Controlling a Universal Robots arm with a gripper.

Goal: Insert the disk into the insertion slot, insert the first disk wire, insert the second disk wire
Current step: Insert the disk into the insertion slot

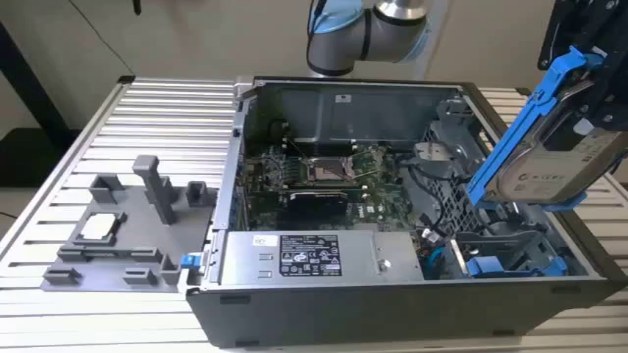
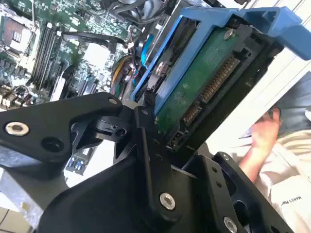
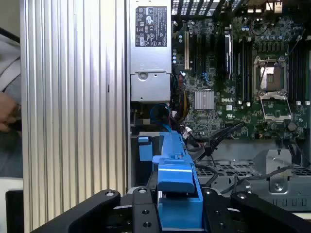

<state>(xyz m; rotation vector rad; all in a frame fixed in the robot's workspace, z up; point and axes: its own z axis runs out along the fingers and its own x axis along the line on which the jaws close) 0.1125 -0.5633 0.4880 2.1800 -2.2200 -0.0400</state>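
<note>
A ribbed aluminium tabletop (image 1: 147,110) stands before a plain beige wall (image 1: 196,37).

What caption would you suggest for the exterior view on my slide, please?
Hand holding the blue-framed disk tilted above the open computer case.

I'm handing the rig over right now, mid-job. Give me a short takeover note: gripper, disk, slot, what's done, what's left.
Gripper: shut on the disk, gripping its blue carrier.
Disk: in the air and tilted, over the open case at the exterior view's right, above the drive cage.
Insertion slot: in the grey cage below the disk. Another blue-ended carrier sits low in that cage.
Done: the disk is in the grasp.
Left: the disk is not in the slot. Its connectors are bare, so neither wire is in.
</note>
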